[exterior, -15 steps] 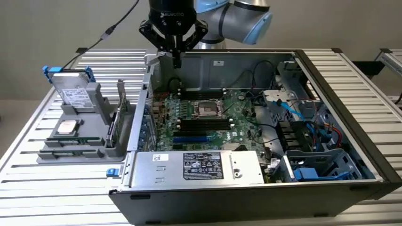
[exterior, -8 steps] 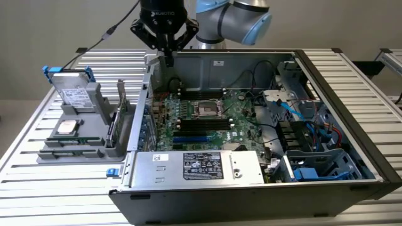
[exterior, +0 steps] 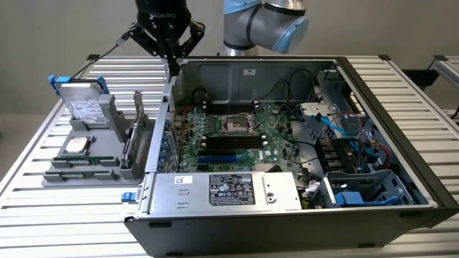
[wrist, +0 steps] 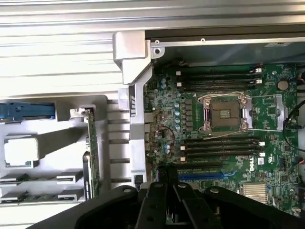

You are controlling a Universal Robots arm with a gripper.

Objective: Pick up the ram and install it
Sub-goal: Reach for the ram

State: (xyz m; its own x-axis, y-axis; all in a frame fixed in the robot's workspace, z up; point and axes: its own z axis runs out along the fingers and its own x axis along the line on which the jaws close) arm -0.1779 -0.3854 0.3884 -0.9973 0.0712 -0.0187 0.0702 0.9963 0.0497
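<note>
Ram [exterior: 137, 129] stands on edge in the grey holder [exterior: 107, 115], left centre of frame. Gripper [exterior: 173, 67], upper centre-left, is pinched narrow and empty; it would need to widen, then straddle the stick's top edge squarely. Case wall [exterior: 159, 134] crowds just right; black slots [exterior: 231, 142] lie further right

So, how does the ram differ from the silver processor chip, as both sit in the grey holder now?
The ram is a long, narrow green stick; the processor chip is square and silver. The ram stands on its long edge, while the processor chip lies flat, face up. Shared: both rest in the grey holder, outside the computer case.
</note>
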